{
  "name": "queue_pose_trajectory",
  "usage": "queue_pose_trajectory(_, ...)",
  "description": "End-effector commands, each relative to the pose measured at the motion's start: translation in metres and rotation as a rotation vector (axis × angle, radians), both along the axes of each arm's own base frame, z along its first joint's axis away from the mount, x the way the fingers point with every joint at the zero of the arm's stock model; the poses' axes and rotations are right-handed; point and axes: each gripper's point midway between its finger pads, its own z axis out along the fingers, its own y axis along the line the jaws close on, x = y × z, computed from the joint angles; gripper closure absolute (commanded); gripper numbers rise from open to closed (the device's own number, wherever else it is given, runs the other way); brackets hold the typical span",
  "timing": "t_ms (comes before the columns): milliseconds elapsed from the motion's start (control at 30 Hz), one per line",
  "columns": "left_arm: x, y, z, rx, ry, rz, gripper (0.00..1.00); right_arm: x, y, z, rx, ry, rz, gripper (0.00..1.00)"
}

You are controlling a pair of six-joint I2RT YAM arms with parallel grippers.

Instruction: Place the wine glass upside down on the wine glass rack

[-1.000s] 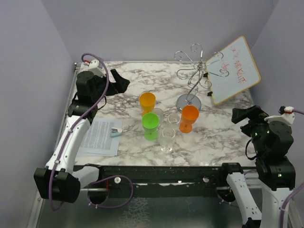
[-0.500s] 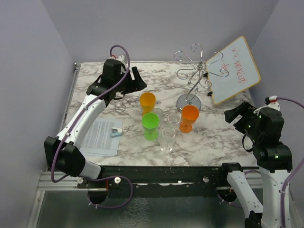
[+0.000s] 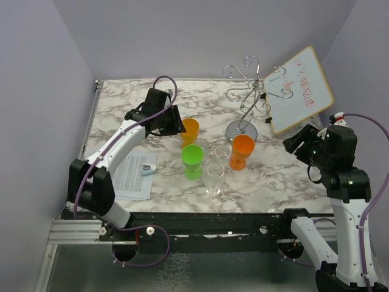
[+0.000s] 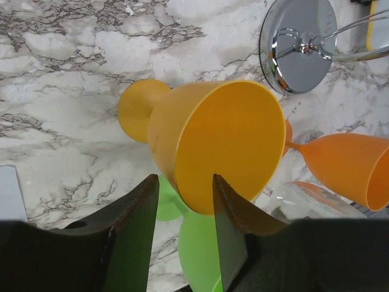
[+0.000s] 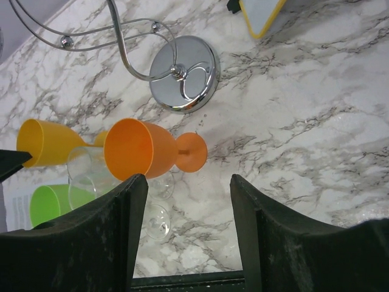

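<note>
Top view: marble-veined table (image 3: 152,103) with a cluster of stemmed glasses at centre, all upright. At its far left is the yellow wine glass (image 3: 189,129), opaque plastic. With it are a green glass (image 3: 192,159), an orange glass (image 3: 242,149) and three clear glasses (image 3: 214,176). The wine glass rack (image 3: 241,130) stands just beyond the orange glass: mirror-bright disc base, thin post, curled wire arms on top. The tilted whiteboard (image 3: 301,90) is to its right, and a printed sheet (image 3: 130,175) lies near left. From above, the left gripper's gap is hidden. The left wrist view shows it: the left gripper (image 4: 184,182) has dark fingers parted by less than the bowl's width, and the yellow rim sits just past the tips, contact unclear. The right wrist view shows the orange glass's short stem and round foot. It also shows the right gripper (image 5: 187,182) spread wide above the table, holding nothing.
</note>
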Motion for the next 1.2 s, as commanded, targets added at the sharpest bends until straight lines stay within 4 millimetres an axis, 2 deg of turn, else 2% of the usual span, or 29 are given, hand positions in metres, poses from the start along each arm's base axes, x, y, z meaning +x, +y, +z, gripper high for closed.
queue_pose_trajectory(0,0.004,-0.002,-0.017,0.038,0.051,0.015,0.61,0.001,0.01,0.005,0.027,-0.021,0.052,0.39)
queue_pose_trajectory(100,0.01,0.0,-0.023,0.086,0.056,0.039,0.68,0.001,0.011,0.001,0.037,-0.015,0.054,0.41)
queue_pose_trajectory(133,0.013,0.002,-0.025,0.113,0.048,0.054,0.72,0.001,0.013,0.0,0.041,-0.017,0.066,0.45)
queue_pose_trajectory(267,0.015,0.01,-0.03,0.167,0.038,0.082,0.99,0.0,0.012,-0.004,0.047,-0.018,0.045,0.49)
queue_pose_trajectory(400,0.021,0.025,-0.021,0.235,-0.009,0.123,1.0,-0.003,0.009,0.001,0.046,-0.04,0.026,0.49)
queue_pose_trajectory(533,0.032,0.04,0.004,0.28,-0.091,0.192,1.0,-0.002,0.008,0.005,0.05,-0.04,0.02,0.49)
queue_pose_trajectory(700,0.043,0.06,0.055,0.316,-0.226,0.288,1.0,-0.004,0.003,0.021,0.068,-0.065,-0.034,0.45)
queue_pose_trajectory(900,0.047,0.067,0.144,0.237,-0.415,0.355,1.0,-0.007,0.004,0.061,0.104,-0.16,-0.051,0.28)
queue_pose_trajectory(1033,0.045,0.063,0.206,0.13,-0.55,0.356,1.0,-0.007,0.012,0.1,0.126,-0.287,-0.006,0.16)
queue_pose_trajectory(1167,0.037,0.049,0.268,-0.018,-0.675,0.314,1.0,-0.007,0.036,0.155,0.183,-0.482,0.136,0.07)
